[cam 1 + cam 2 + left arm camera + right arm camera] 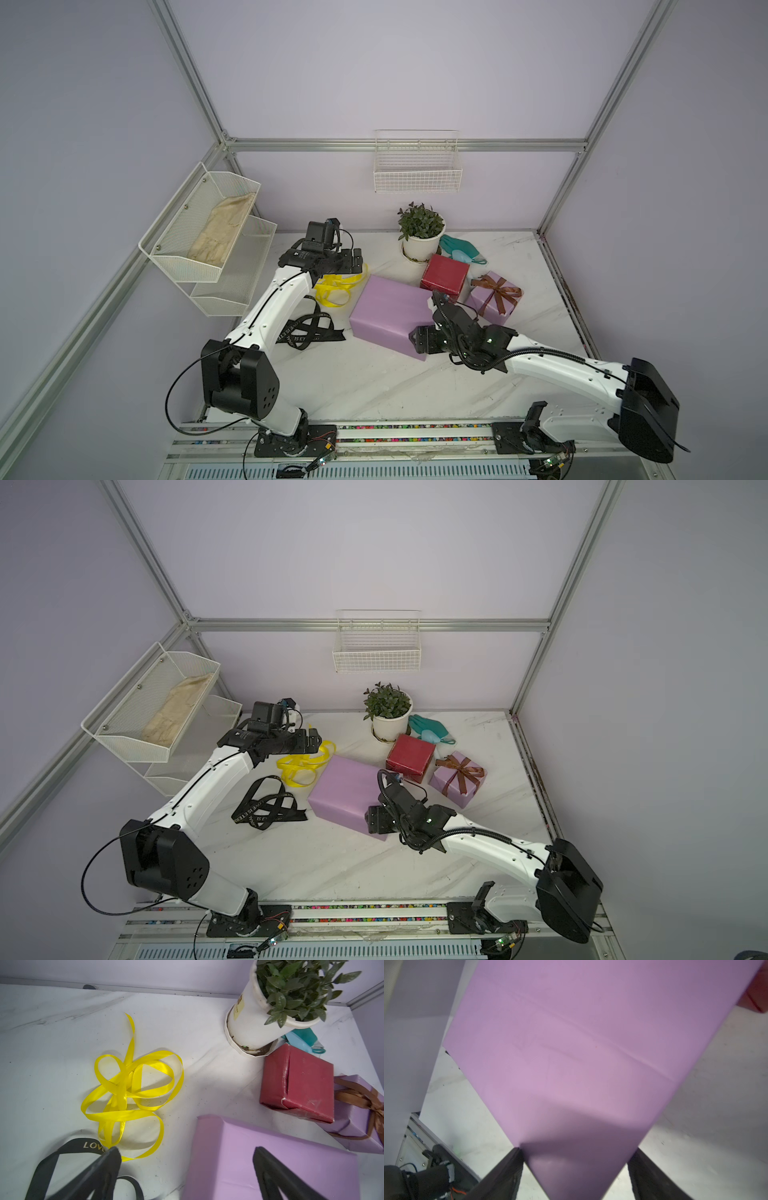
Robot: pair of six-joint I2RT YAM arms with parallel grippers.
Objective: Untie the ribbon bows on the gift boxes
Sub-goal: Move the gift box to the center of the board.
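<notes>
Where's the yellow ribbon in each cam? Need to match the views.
Top view: yellow ribbon loose on the table, just left of the large lilac box.
Top view: yellow ribbon, same spot.
Left wrist: near mid-picture, next to the black ribbon.
Right wrist: not in it.
Shared landmark: the large lilac box, in all four.

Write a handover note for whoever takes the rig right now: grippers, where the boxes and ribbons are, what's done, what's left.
Left gripper: open, empty, hovering by the yellow ribbon.
Right gripper: jaws straddle the large box's near corner; grip unclear.
The yellow ribbon and the black ribbon lie loose on the table, left of the large box. The red box and small box sit behind it to the right.
Done: large and red boxes bare.
Left: brown bow tied on the small box.
</notes>
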